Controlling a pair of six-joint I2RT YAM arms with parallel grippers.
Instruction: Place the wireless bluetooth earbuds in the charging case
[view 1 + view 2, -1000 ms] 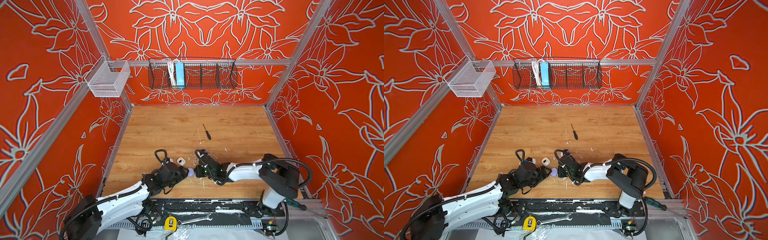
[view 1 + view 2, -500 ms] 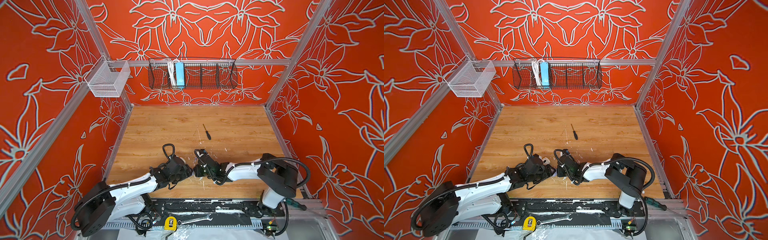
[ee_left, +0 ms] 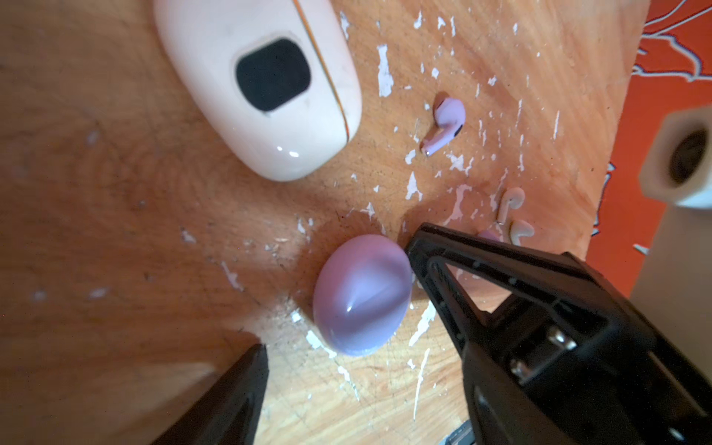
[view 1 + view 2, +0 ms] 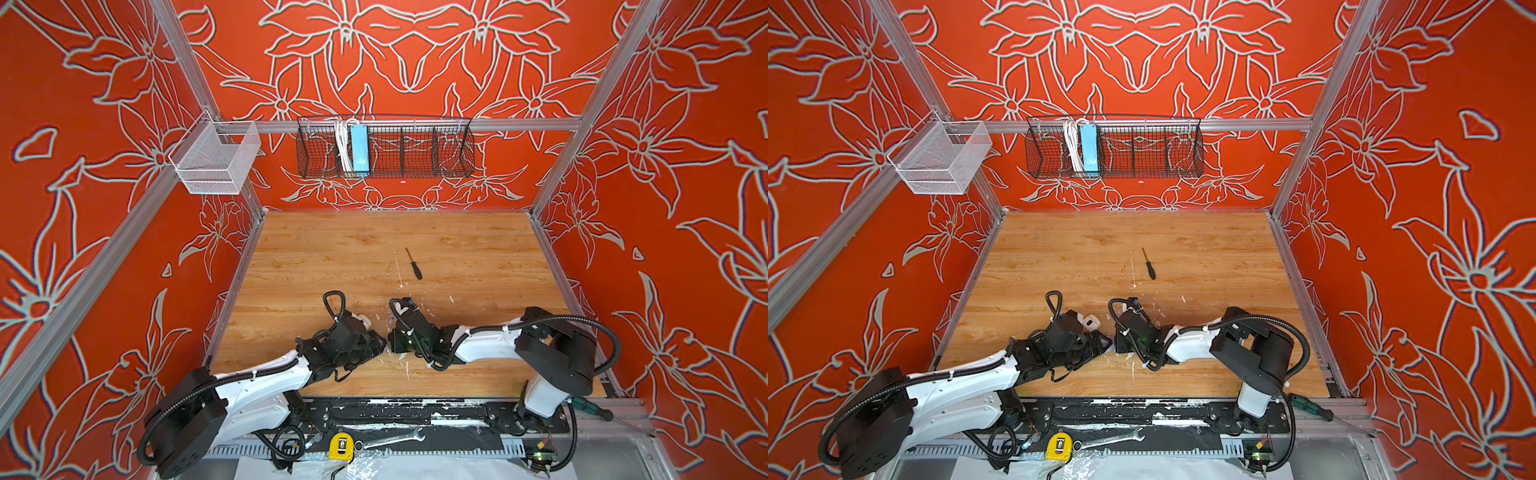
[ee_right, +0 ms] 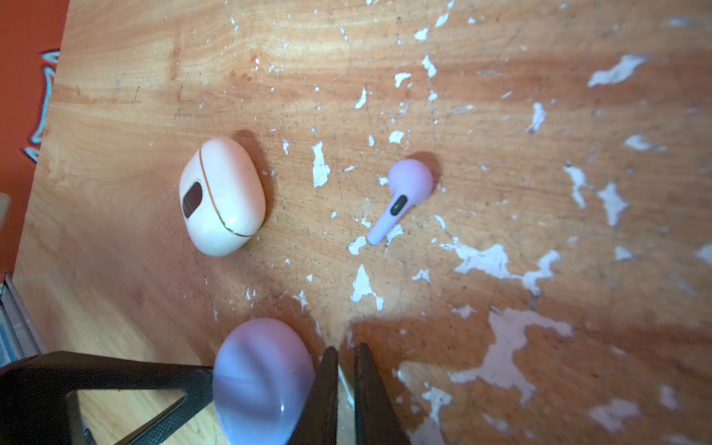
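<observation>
The lavender charging case [image 3: 362,294] lies closed on the wooden table, just ahead of my open left gripper [image 3: 362,370] and partly level with its fingertips. My right gripper [image 5: 343,348] is shut on nothing, and its fingers [image 5: 327,385] rest against the case's [image 5: 264,381] side. One left finger [image 5: 115,381] meets the opposite side. A closed cream-white case [image 3: 269,84] [image 4: 361,319] lies beyond. A lavender earbud [image 3: 445,123] [image 5: 404,196] lies loose nearby. Two cream earbuds [image 3: 510,200] [image 3: 521,229] lie past the right gripper, with a lavender sliver [image 3: 487,235] beside them.
White flecks cover the wood around the cases. A black screwdriver [image 4: 413,264] lies mid-table. A black wire basket [image 4: 384,145] and a white mesh basket [image 4: 216,160] hang on the walls. A tape measure [image 4: 340,446] and a wrench [image 4: 390,438] sit on the front rail.
My left arm has swung right and forward, bringing its gripper up to the lavender case, which it now covers in both top views. The right arm has barely moved.
</observation>
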